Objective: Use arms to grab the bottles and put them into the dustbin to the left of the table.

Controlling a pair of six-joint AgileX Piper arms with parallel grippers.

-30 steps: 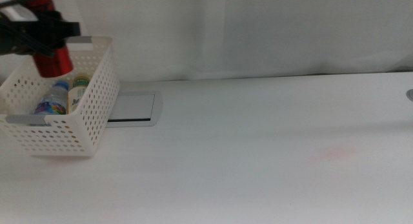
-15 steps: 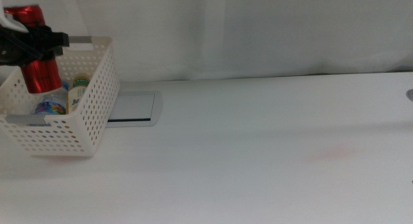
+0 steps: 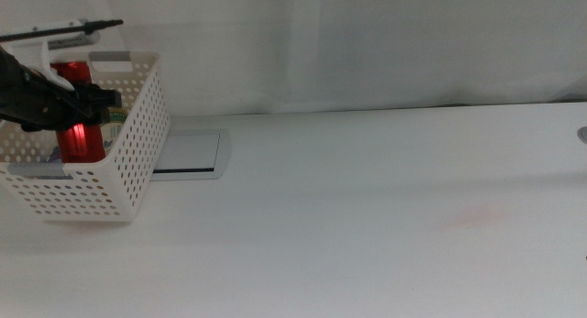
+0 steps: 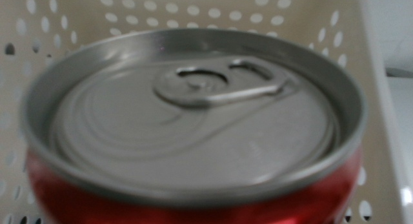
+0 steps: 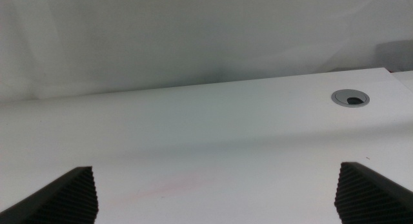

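Observation:
My left gripper (image 3: 87, 100) reaches in from the left over the white perforated dustbin (image 3: 138, 144) and is shut on the upright red soda can (image 3: 81, 139), whose lower part is down inside the bin. In the left wrist view the can's silver top (image 4: 193, 114) fills the picture, with the dustbin's perforated wall (image 4: 193, 11) behind it; the jaws themselves are hidden there. Other bottles in the bin are partly hidden behind the can and arm. My right gripper (image 5: 213, 192) is open over bare table, out of the middle view.
A grey inset panel (image 3: 188, 153) lies just right of the dustbin. A faint pink stain (image 3: 472, 217) marks the white table (image 3: 367, 217). A round grey cable hole (image 5: 350, 98) sits near the right edge.
The left arm has come down and forward, lowering the red can from above the dustbin's rim into the bin. The right arm has not moved.

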